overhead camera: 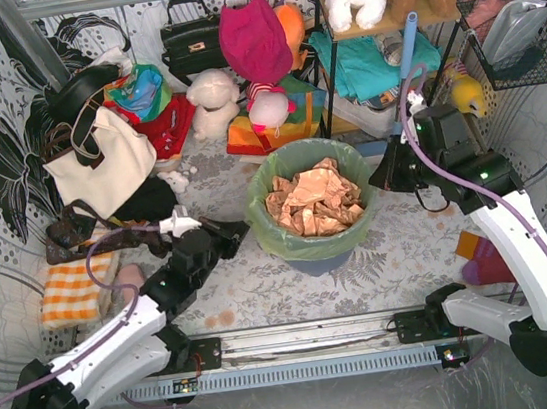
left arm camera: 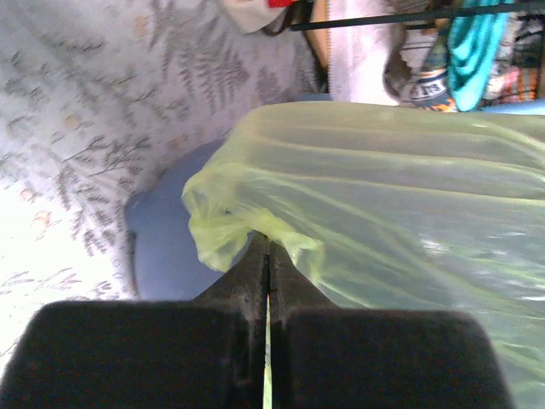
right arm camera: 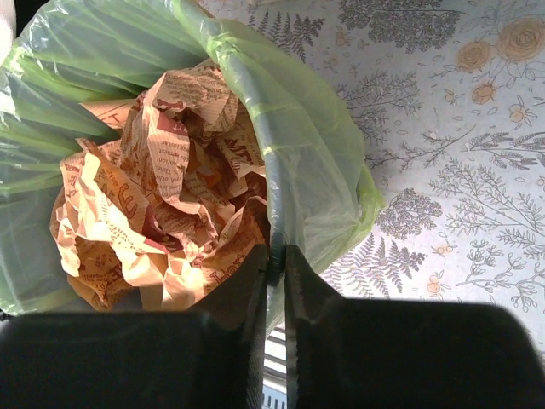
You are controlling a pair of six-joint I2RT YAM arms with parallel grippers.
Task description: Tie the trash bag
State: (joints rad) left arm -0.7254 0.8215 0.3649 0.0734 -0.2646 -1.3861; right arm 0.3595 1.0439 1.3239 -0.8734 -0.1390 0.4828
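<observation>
The trash bag (overhead camera: 351, 166) is thin light-green plastic lining a round blue-grey bin (overhead camera: 321, 260) at the table's middle. Crumpled brown paper (overhead camera: 312, 203) fills it. At the bag's left side my left gripper (overhead camera: 241, 232) is shut on the bag. In the left wrist view the left gripper (left arm camera: 269, 244) pinches a bunched fold of the bag (left arm camera: 383, 196) outside the bin (left arm camera: 162, 243). My right gripper (overhead camera: 377, 178) is at the bag's right edge. In the right wrist view the right gripper (right arm camera: 278, 254) stands closed over the bag (right arm camera: 319, 162) at the bin's rim, next to the paper (right arm camera: 162, 187).
A cream tote bag (overhead camera: 97, 167) with black straps and an orange checked cloth (overhead camera: 68, 292) lie at the left. Plush toys and a shelf (overhead camera: 377, 70) crowd the back. A wire basket (overhead camera: 522, 20) hangs at the right. A red and orange item (overhead camera: 483, 260) lies by the right arm.
</observation>
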